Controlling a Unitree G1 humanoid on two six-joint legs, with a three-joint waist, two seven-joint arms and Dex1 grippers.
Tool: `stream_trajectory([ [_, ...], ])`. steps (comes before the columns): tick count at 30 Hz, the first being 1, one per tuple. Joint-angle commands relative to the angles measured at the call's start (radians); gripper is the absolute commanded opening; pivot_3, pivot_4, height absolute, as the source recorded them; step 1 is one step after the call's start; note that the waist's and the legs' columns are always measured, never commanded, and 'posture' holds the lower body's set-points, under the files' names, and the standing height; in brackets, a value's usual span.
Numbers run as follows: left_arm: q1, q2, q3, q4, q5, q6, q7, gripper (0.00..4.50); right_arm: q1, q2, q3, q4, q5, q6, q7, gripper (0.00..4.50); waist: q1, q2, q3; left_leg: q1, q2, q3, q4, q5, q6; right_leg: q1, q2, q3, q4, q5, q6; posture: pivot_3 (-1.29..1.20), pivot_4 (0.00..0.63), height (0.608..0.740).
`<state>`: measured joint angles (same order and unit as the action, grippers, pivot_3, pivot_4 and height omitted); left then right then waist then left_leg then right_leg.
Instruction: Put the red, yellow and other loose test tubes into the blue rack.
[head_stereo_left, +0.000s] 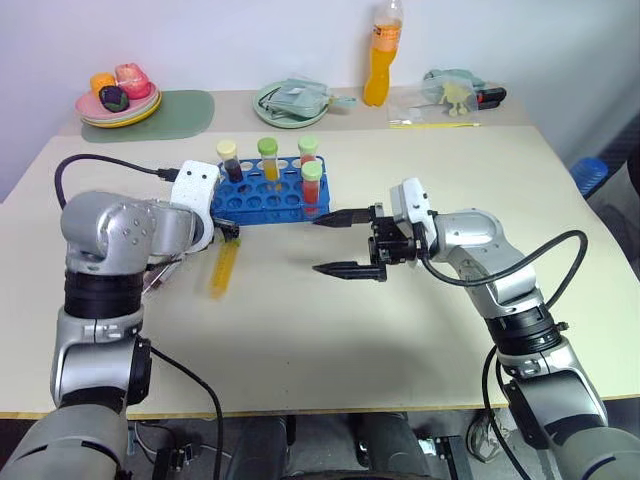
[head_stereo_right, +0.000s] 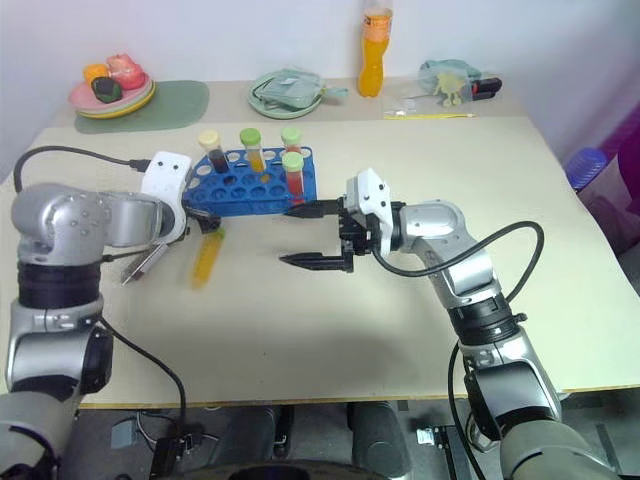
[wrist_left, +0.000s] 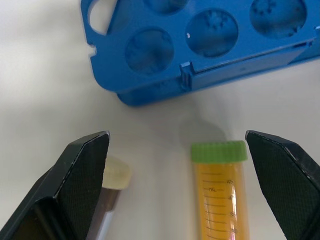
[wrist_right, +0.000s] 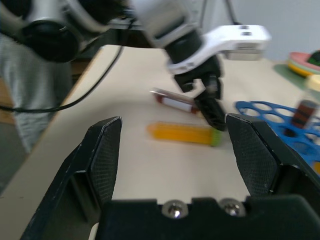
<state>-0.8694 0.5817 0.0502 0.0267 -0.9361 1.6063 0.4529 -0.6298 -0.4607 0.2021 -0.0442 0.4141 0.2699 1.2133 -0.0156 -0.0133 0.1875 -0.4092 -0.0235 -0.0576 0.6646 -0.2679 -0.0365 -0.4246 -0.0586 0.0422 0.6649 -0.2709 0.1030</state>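
Note:
The blue rack stands left of the table's centre and holds several capped tubes. A yellow-orange loose test tube with a green cap lies flat just in front of the rack. Beside it lies a dark loose tube with a cream cap. My left gripper hangs open over the two caps, the yellow tube's cap between its fingers and nothing gripped. My right gripper stands open and empty to the right of the rack, pointing left towards it.
Along the back edge stand an orange drink bottle, a round green plate with a teal item, a plate of toy food on a green mat, and a plastic bag. A black cable runs near my left arm.

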Motion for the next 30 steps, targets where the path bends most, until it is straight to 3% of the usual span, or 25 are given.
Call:
stream_trajectory([
  [1, -0.094, 0.042, -0.054, 0.140, -0.296, 0.008, 0.193, 4.50, 0.006, 0.003, -0.004, -0.058, 0.016, 0.003, -0.002, 3.66, 0.003, 0.000, 0.000, 0.000, 0.000, 0.000, 0.000, 0.000, 0.000, 0.000, -0.001, 0.000, 0.000, 0.000, 0.000, 0.00, 0.150, 0.729],
  [7, -0.244, 0.112, -0.256, 0.418, -0.778, 0.008, 0.450, 4.50, 0.019, 0.010, 0.000, -0.070, 0.013, 0.002, -0.009, 3.66, 0.002, -0.001, 0.000, 0.000, -0.002, -0.001, 0.000, 0.004, -0.006, 0.000, -0.002, -0.001, 0.001, 0.000, 0.000, 0.00, 0.150, 0.729],
  [11, -0.275, 0.142, -0.409, 0.465, -1.010, -0.036, 0.616, 4.50, 0.023, 0.012, 0.000, -0.076, 0.012, 0.002, -0.015, 3.66, 0.001, -0.001, 0.000, 0.000, -0.002, -0.001, 0.000, 0.004, -0.006, 0.000, -0.003, -0.001, 0.001, 0.000, 0.000, 0.00, 0.150, 0.729],
  [17, -0.254, 0.134, -0.428, 0.514, -1.036, -0.058, 0.703, 4.50, 0.025, 0.018, 0.005, -0.084, 0.010, 0.001, -0.022, 3.66, 0.001, -0.001, 0.000, 0.000, -0.003, -0.001, 0.000, 0.004, -0.007, 0.000, -0.002, -0.001, 0.001, 0.000, 0.000, 0.00, 0.150, 0.729],
  [29, -0.140, 0.050, -0.256, 0.497, -1.036, -0.132, 0.918, 4.50, 0.023, 0.023, 0.014, -0.074, -0.006, -0.016, -0.023, 3.66, 0.003, -0.001, 0.000, -0.001, -0.003, -0.001, 0.001, 0.004, -0.007, 0.000, -0.003, -0.001, 0.001, 0.000, 0.000, 0.00, 0.150, 0.729],
  [30, -0.132, 0.040, -0.233, 0.493, -1.036, -0.138, 0.935, 4.24, 0.023, 0.023, 0.015, -0.074, -0.007, -0.017, -0.023, 3.68, 0.004, -0.001, 0.000, -0.001, -0.003, -0.001, 0.001, 0.004, -0.007, 0.000, -0.002, -0.001, 0.001, 0.000, 0.000, 0.00, 0.150, 0.729],
])
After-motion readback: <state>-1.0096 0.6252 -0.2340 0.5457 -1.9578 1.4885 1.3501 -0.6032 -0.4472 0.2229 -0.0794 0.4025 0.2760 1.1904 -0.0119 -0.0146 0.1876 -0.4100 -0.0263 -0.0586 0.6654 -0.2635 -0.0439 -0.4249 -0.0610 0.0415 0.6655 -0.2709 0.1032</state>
